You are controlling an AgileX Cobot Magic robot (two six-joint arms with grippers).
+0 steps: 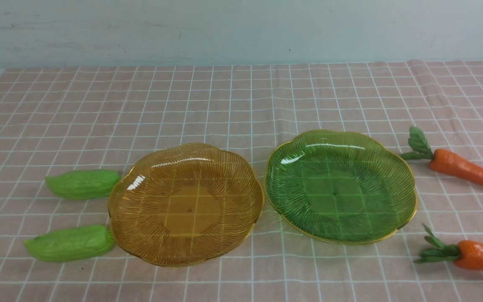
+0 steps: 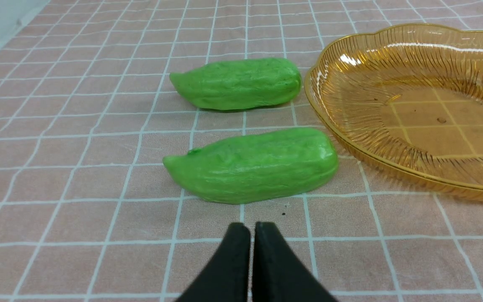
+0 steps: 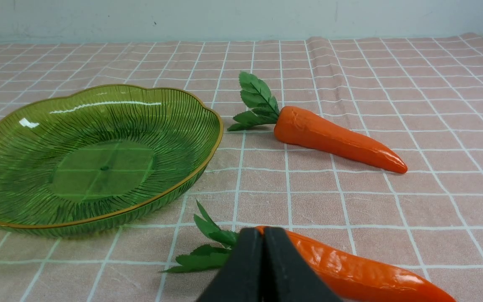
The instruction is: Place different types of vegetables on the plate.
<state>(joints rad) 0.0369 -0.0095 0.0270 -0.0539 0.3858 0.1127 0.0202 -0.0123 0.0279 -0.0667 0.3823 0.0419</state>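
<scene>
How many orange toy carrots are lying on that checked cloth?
2. The farther glossy orange toy carrot lies right of the ribbed green translucent plate; the nearer carrot lies off the plate's front right, cut by the picture's edge. None seems hidden.

Two green gourds (image 1: 83,183) (image 1: 69,243), two orange carrots (image 1: 468,170) (image 1: 482,256), one amber plate (image 1: 187,205), one green plate (image 1: 340,186).

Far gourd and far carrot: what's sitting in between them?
Two empty plates, side by side in the front view: the amber plate beside the far gourd, then the green plate beside the far carrot.
</scene>
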